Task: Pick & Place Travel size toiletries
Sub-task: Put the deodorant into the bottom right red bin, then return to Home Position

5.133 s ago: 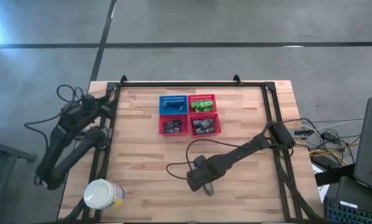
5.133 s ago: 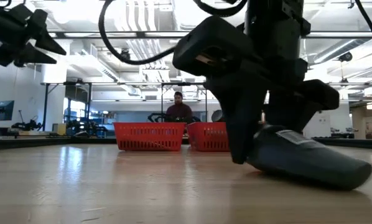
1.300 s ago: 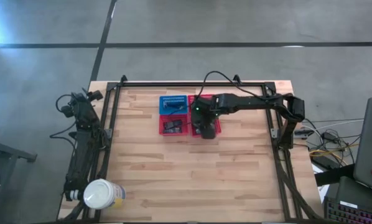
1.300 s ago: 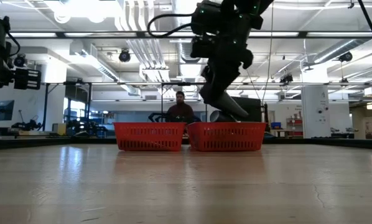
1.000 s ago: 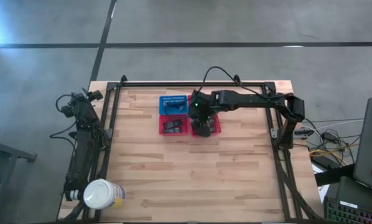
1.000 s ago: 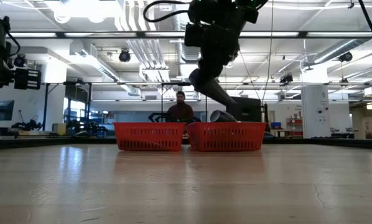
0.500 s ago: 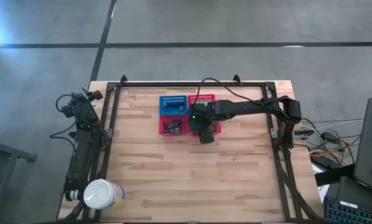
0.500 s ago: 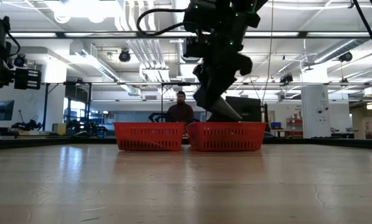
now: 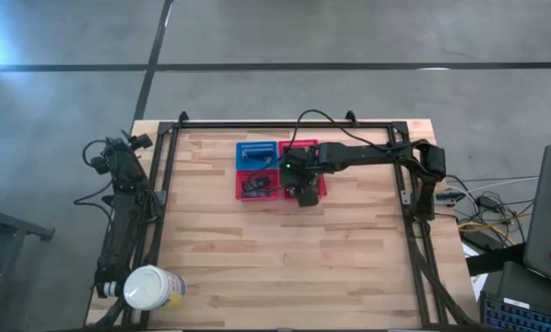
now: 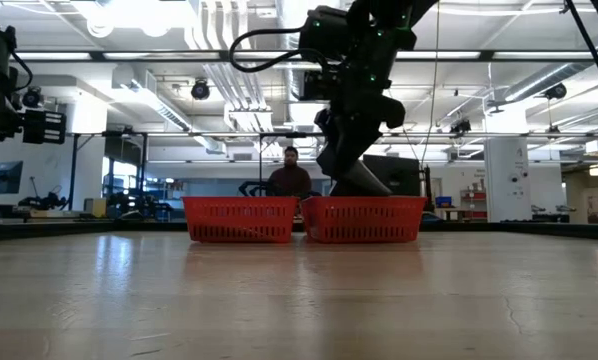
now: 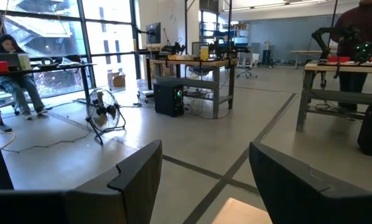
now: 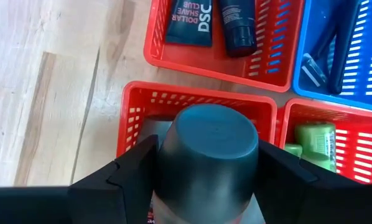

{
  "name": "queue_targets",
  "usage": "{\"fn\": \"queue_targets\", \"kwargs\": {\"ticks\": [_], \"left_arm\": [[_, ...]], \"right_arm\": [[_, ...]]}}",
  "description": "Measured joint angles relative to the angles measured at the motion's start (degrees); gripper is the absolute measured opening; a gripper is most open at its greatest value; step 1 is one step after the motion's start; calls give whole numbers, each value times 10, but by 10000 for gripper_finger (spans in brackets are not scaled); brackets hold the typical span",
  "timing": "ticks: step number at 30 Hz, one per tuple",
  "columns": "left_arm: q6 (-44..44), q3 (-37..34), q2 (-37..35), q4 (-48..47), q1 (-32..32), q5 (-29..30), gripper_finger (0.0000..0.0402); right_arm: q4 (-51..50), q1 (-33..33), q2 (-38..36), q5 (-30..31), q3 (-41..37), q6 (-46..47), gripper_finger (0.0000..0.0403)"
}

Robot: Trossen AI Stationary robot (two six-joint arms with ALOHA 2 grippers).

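Observation:
My right gripper is over the near right red basket, shut on a grey rounded bottle. In the low view the gripper slants down and the bottle reaches the basket's rim. Another grey bottle lies in that basket. Black tubes lie in the near left red basket. Green bottles lie in the far right red basket. My left gripper is open, parked off the table's left edge. My right gripper pinches the grey bottle between its two fingers, one on each side of the body. The bottle lies along the fingers and slants down from above. Its free round end points into the near right red basket; whether it touches the contents is hidden.
A blue basket stands behind the near left red one. A large white jar stands at the table's near left corner. A black frame rail runs along the far edge. Bare wood lies between the baskets and the near edge.
My right gripper, still shut on the grey bottle, has risen and moved across to the near right red basket. The bottle's lower end was lower than the rim before and is now level with it.

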State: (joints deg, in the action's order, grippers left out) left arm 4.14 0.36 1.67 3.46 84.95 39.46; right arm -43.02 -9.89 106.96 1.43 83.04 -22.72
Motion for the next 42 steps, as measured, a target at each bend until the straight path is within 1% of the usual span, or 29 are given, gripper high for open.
{"fn": "queue_targets", "kwargs": {"ticks": [4, 11, 16, 19, 25, 28, 30, 32, 34, 35, 37, 38, 39, 40, 41, 42], "left_arm": [[0, 0, 0, 0, 0, 0, 245], [0, 1, 0, 0, 0, 0, 245], [0, 2, 0, 0, 0, 0, 245], [0, 2, 0, 4, 0, 0, 245], [-1, 2, 0, 7, 0, -1, 245], [-1, 2, 0, 7, 0, -1, 245], [-1, 2, 0, 8, 0, -1, 245], [-1, 2, 0, 9, 0, -1, 245], [-1, 2, 0, 9, 0, -1, 245], [-1, 2, 0, 9, 0, -1, 245], [-1, 2, 0, 9, 0, -1, 245], [-1, 2, 0, 9, 0, -1, 245], [-1, 2, 0, 10, 0, -1, 245], [-1, 2, 0, 10, 0, -1, 245], [-1, 2, 0, 10, 0, 0, 245], [-1, 2, 0, 10, 0, 0, 245]], "right_arm": [[1, 0, 0, 0, -8, 0, 224], [5, 0, 0, 2, -38, 0, 263], [4, 2, -2, 60, -39, 25, 288], [4, 2, -10, 65, -22, 44, 305], [6, 15, -27, 62, 37, 77, 337], [0, 26, -36, 60, 62, 112, 351], [2, 30, -43, 40, 69, 126, 357], [6, 32, -46, -13, 68, 136, 358], [50, 33, -46, -70, 72, 163, 353], [76, 33, -45, -89, 78, 180, 350], [131, 33, -46, -101, 99, 221, 342], [115, 33, -47, -124, 118, 215, 338], [69, 30, -50, -160, 134, 198, 334], [5, 28, -54, -179, 151, 192, 331], [-41, 29, -54, -184, 172, 215, 327], [-72, 32, -54, -184, 192, 257, 325]]}}
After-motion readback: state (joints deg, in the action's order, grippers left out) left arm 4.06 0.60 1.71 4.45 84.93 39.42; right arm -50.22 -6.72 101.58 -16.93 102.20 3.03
